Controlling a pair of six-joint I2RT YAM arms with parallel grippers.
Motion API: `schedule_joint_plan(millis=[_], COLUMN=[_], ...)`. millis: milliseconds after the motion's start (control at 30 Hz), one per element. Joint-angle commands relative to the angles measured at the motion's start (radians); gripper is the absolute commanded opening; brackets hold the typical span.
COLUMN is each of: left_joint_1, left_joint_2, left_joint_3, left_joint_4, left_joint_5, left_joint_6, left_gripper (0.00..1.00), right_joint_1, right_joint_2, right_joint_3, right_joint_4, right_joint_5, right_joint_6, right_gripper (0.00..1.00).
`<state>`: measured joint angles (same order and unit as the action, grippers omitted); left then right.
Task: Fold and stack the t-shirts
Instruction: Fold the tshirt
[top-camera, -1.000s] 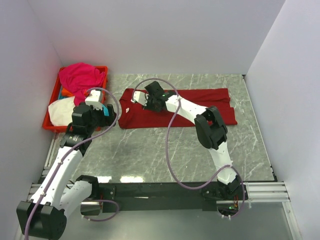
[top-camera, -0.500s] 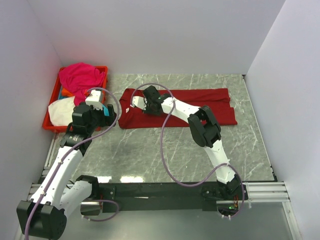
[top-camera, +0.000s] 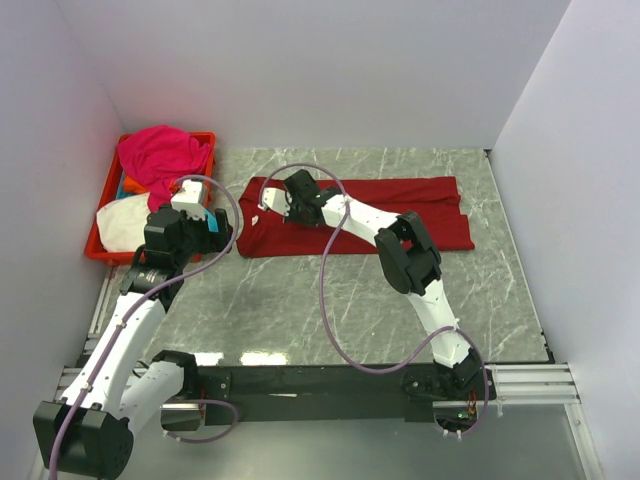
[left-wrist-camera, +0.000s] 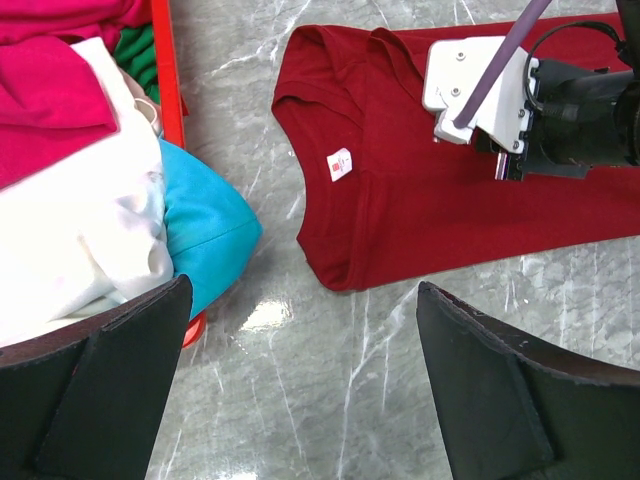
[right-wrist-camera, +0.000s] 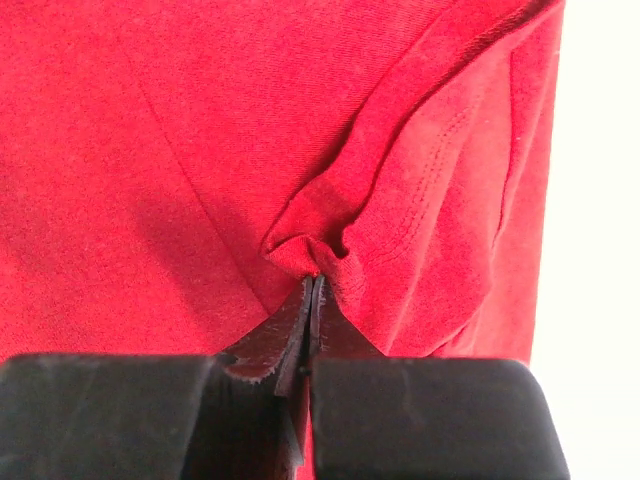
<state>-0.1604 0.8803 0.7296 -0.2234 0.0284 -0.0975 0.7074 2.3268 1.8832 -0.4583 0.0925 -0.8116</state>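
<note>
Red t-shirt (right-wrist-camera: 200, 150) sits pinched by a thin fold in the right fingers (right-wrist-camera: 262, 345) and could slip out when lifted; left fingers (left-wrist-camera: 100, 390) gape apart.

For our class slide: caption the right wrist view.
Right pincer shut on a fold of the dark red t-shirt.

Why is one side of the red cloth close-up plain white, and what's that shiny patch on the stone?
Right wrist view: the table beside the dark red t-shirt is overexposed to blank white. Left wrist view: a bright reflection sits on the polished table near the cyan t-shirt. Top external view: even light, soft shadows.
</note>
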Motion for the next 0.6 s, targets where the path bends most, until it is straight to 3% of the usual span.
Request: schedule_joint_plan(millis=[0, 500, 567], left_joint_1=[-0.001, -0.001, -0.001], left_joint_2=[-0.018, -0.017, -0.015], left_joint_3=[0.037, 0.037, 0.036], left_joint_4=[0.032, 0.035, 0.036], left_joint_5=[0.004, 0.010, 0.011], left_joint_6=[0.008, 0.012, 0.010], left_gripper=[0.99, 0.99, 0.99], right_joint_1=[0.003, -0.146, -0.158], right_joint_2=[-0.066, -0.190, -0.181], right_joint_3=[-0.010, -0.075, -0.076], right_joint_4=[0.059, 0.176, 0.193], right_joint_5=[0.016, 0.024, 0.045], right_joint_6=[0.028, 0.242, 0.276], right_gripper=[0.00, 0.00, 0.17])
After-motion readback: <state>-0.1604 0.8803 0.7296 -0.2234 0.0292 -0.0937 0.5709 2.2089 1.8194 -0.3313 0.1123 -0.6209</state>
